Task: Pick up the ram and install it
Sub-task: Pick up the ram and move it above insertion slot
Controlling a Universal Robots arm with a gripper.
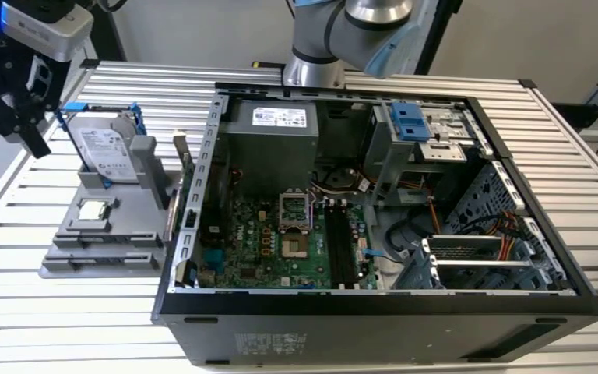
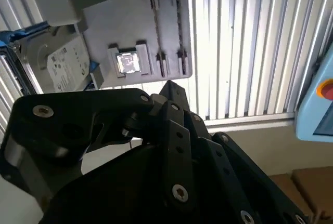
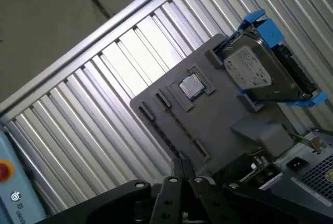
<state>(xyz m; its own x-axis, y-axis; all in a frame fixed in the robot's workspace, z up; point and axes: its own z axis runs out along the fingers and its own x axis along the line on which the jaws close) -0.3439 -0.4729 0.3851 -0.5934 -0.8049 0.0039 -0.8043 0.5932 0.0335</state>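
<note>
Holding a blue-framed hard drive (image 1: 105, 152) at one end and a processor chip (image 1: 93, 209) in a middle pocket, the grey fixture plate (image 1: 65, 266) lies by the slatted table's (image 1: 29, 312) edge, beside the open computer case (image 1: 382, 327). That case contains a motherboard (image 1: 258, 234) with black slots (image 1: 335, 241) and a power supply (image 1: 273, 152). White labels (image 1: 278, 117) mark drive and supply. Near the drive hangs the gripper (image 3: 182, 164), fingertips pressed together, grasping nothing. Where the ram lies I cannot tell.

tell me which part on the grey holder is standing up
The hard drive, propped up on its edge and leaning back; the square chip lies flat.
</note>
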